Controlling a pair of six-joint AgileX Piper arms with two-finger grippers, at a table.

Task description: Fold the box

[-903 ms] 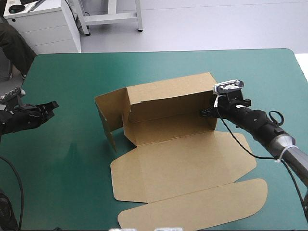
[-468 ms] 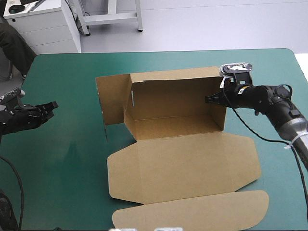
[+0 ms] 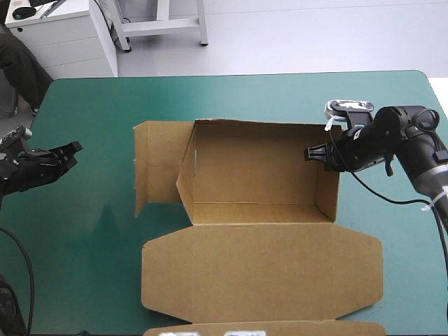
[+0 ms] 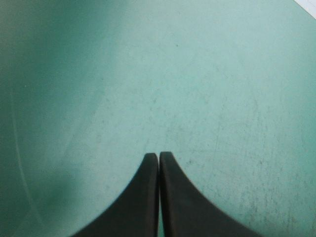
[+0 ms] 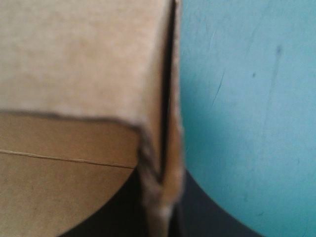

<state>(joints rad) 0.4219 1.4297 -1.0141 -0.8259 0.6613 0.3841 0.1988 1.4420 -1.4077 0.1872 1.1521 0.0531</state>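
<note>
Brown board box (image 3: pixel 259 183), walls raised, lid flat.
Right gripper (image 3: pixel 313 152) pinches its doubled right wall; left gripper (image 3: pixel 72 147) is clenched empty over the smooth teal-green cover (image 3: pixel 91 238).

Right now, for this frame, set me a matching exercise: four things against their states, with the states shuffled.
1 left arm
2 right arm
3 lid
4 left end flap

a lying flat toward the near edge
b jaws shut on the box's right wall
c jaws shut over bare teal-green cover
d sticking out past the box's left end

Pairs: 1-c, 2-b, 3-a, 4-d
</note>
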